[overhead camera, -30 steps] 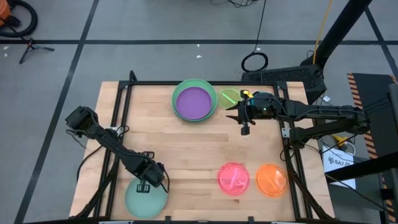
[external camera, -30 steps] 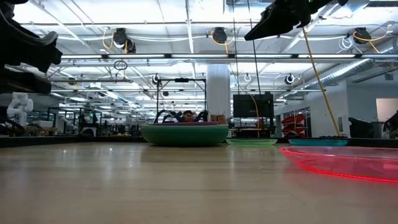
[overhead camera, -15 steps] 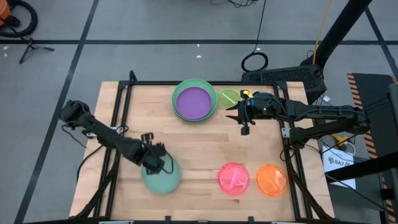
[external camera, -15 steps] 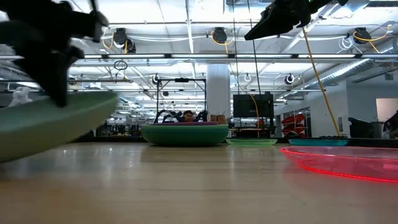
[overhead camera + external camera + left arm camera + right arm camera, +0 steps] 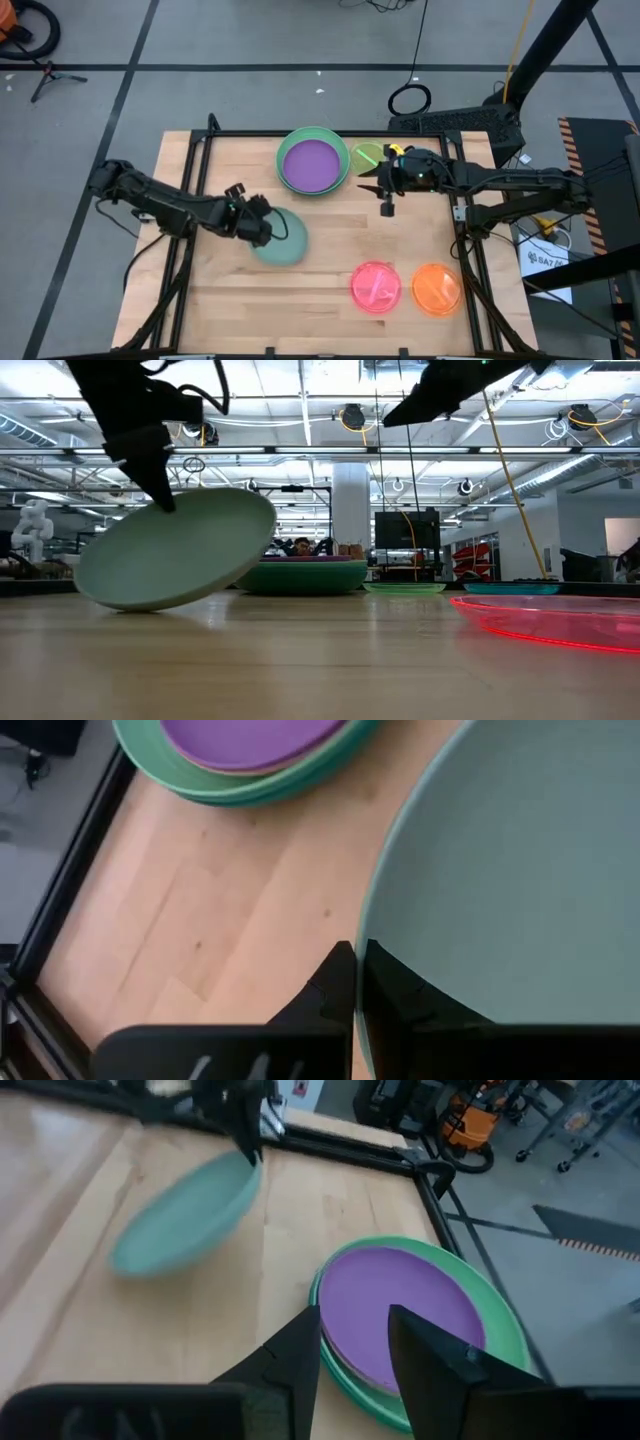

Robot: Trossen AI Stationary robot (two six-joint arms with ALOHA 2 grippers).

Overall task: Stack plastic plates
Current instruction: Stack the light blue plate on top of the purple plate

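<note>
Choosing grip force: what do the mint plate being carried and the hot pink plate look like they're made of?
Mint plate: opaque, matte plastic by its even colour and thin rim, pinched at its edge by the left gripper. Hot pink plate: translucent, glossy plastic; the wood shows faintly through.

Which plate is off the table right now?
The mint plate, gripped by its rim in the left gripper and tilted above the wood. The purple plate, hot pink plate and orange plate lie flat.

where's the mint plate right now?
In the high view the mint plate is left of the table's centre, tilted and gripped at its rim by the left gripper. The purple-topped stack sits just beyond it.
</note>
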